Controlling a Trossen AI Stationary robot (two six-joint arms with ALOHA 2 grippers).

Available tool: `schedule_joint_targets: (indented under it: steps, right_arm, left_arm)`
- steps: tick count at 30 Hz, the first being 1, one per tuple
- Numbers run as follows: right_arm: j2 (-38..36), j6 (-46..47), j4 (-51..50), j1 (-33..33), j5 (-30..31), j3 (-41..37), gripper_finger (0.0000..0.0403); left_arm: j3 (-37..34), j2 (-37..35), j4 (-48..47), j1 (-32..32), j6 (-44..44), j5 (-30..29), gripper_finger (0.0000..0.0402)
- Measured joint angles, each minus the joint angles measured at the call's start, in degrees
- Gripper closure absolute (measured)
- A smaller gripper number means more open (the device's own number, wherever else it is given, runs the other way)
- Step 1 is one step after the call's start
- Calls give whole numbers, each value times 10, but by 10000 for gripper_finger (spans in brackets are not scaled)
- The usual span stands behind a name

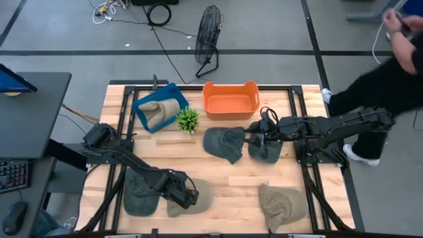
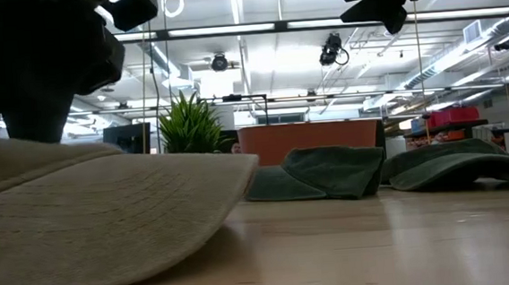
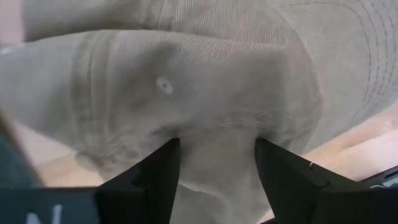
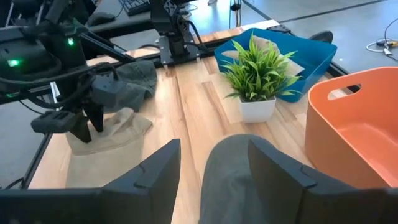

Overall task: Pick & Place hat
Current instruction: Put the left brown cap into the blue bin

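We see the left claw (image 1: 186, 195) low at the near edge of the wooden surface (image 1: 231, 175), its fingers (image 3: 155, 180) spread apart and pressed down onto the crown of a tan hat (image 1: 198, 196), not closed on it. A dark green hat (image 1: 140, 196) lies just beside it. The right claw (image 1: 258, 137) hovers with fingers apart between two green hats (image 1: 223, 143) near the orange bin (image 1: 230, 99).

bins (image 1: 230, 99) side by side at table's (image 1: 231, 182) far edge | plant (image 1: 188, 119) between, nearer | hats (image 1: 225, 144) in front
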Motion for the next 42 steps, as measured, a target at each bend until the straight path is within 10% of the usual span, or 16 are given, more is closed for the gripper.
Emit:
schedule_joint_targets:
  steps: [10, 25, 42]
  right_arm:
    - [0, 0, -1, 0, 0, 0, 211]
    - [0, 0, -1, 0, 0, 0, 211]
    - [0, 2, 0, 0, 0, 0, 211]
  left_arm:
    - [0, 8, 16, 0, 26, -1, 390]
    - [59, 6, -32, 0, 21, -17, 398]
    - [390, -10, -536, 21, 1, -153, 399]
